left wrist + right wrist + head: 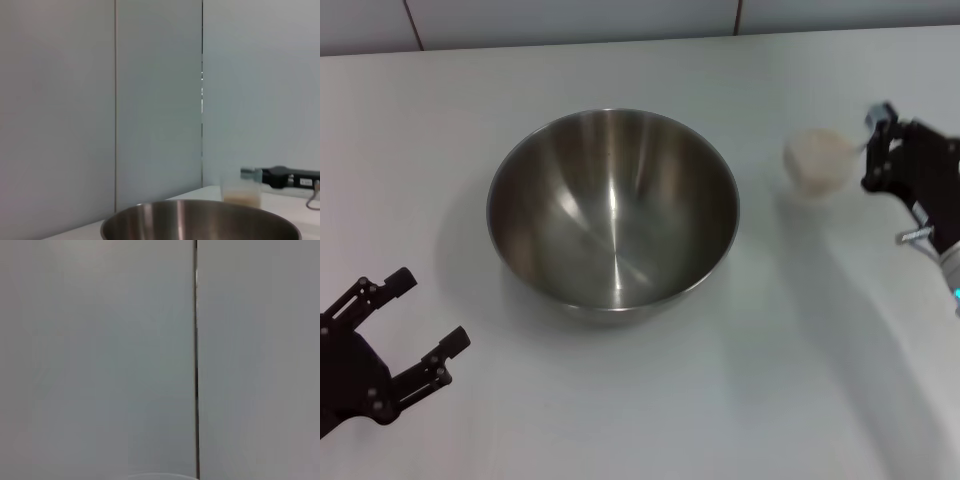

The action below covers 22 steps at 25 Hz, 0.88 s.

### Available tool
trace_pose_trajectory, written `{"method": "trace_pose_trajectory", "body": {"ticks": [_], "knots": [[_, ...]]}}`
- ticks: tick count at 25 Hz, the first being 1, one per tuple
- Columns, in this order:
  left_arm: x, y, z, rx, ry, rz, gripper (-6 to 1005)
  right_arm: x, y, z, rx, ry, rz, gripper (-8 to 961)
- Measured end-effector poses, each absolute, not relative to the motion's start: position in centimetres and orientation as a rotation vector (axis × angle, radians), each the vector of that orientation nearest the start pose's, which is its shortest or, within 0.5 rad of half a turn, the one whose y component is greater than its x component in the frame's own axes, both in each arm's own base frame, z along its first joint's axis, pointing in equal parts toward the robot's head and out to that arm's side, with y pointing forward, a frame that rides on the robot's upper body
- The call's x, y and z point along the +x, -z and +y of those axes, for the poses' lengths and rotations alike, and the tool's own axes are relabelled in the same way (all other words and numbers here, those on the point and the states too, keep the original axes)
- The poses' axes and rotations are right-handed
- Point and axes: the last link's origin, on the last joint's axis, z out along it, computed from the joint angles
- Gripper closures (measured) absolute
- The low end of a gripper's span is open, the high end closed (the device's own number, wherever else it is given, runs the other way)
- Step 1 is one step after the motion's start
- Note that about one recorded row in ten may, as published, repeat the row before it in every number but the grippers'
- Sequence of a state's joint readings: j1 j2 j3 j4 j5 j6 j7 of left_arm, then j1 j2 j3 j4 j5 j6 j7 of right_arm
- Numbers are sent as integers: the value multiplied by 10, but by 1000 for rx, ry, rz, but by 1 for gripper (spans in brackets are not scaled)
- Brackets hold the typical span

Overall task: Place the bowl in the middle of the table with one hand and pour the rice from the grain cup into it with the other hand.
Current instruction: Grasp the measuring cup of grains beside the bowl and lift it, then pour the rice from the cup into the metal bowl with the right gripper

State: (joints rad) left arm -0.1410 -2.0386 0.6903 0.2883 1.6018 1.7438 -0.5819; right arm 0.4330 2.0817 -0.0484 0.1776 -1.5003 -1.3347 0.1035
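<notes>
The bowl (612,210), large and shiny steel, stands empty near the middle of the white table (720,400); its rim (200,212) fills the bottom of the left wrist view. To its right my right gripper carries the small clear grain cup (817,160), upright and holding pale rice (820,150). The cup (242,190) also shows beyond the bowl in the left wrist view. My right gripper (873,148) is shut just right of the cup, with its fingers on either side of the handle side. My left gripper (415,320) hangs open near the front left, clear of the bowl.
A pale panelled wall (150,100) rises behind the table's far edge. Bare tabletop lies in front of the bowl and between the bowl and the cup. The right wrist view shows mostly wall (100,340).
</notes>
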Motion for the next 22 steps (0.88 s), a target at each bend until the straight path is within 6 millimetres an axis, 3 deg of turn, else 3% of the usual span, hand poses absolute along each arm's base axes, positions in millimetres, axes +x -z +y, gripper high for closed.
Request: {"method": "trace_pose_trajectory", "body": {"ticks": [3, 11, 22], "knots": [[-341, 3, 190, -2292, 944, -331, 157, 312, 24, 314, -1690, -797, 443, 938], [-341, 4, 188, -2304, 940, -333, 157, 285, 18, 342, -1719, -860, 342, 938], [-342, 5, 187, -2305, 938, -340, 157, 275, 17, 349, -1728, -882, 312, 938]]}}
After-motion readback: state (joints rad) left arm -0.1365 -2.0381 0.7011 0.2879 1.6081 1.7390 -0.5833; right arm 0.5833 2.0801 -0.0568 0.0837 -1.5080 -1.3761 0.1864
